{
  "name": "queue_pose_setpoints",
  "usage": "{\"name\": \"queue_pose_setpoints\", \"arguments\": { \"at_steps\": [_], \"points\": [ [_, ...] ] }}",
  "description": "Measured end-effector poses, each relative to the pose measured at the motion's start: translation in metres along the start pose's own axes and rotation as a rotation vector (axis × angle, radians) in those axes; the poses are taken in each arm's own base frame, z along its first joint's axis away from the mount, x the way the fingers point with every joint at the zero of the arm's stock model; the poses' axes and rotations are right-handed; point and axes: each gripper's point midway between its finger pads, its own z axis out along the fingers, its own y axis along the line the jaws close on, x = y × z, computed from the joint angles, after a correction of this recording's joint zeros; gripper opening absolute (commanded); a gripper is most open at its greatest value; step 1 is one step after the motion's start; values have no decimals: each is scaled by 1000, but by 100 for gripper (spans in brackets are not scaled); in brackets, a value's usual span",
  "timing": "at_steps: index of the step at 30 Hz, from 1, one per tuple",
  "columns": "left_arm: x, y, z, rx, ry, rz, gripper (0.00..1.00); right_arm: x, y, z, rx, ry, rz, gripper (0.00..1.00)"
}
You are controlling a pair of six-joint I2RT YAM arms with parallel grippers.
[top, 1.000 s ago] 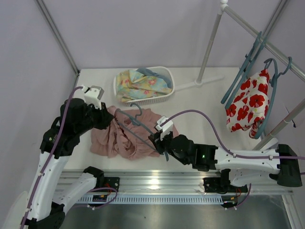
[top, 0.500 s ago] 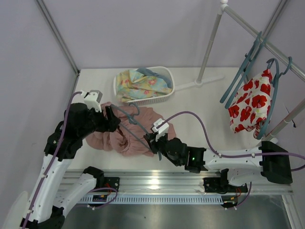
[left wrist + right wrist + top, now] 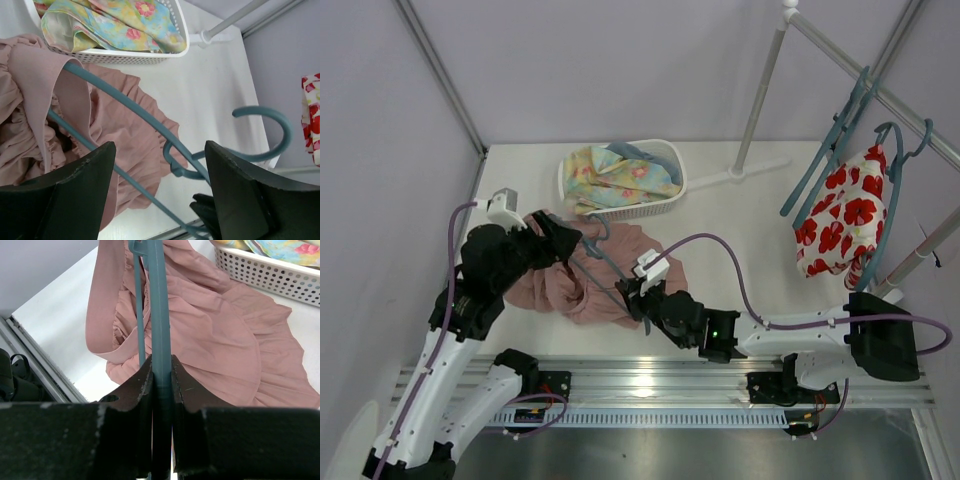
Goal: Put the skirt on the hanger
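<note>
Skirt [image 3: 582,285] sits bunched on the table [image 3: 740,230] by the white basket [image 3: 630,207], waistband over one hanger [image 3: 125,107] shoulder only. Right gripper [image 3: 161,377] pinches the hanger, left gripper [image 3: 160,170] gapes wide and empty. Roughly halfway, I'd say.

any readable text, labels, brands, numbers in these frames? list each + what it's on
No readable text in any view.
Skirt, hanger, white basket: no lettering, tags or labels visible.
Hung cloth and cloth in the basket: flower prints only, no words.
Arm bases: any markings are too small to read.
</note>
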Motion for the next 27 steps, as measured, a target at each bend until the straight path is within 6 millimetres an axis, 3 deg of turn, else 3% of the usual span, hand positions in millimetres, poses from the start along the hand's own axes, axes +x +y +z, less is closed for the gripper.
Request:
{"name": "queue_pose_setpoints", "arguments": {
  "at_steps": [16, 27],
  "points": [
    [-2, 12, 35, -44, -90, -226, 70, 10, 8, 9, 18, -21, 18, 0],
    [10, 19, 57, -49, -74, -292, 50, 10, 16, 22, 52, -31, -6, 0]
  ]
}}
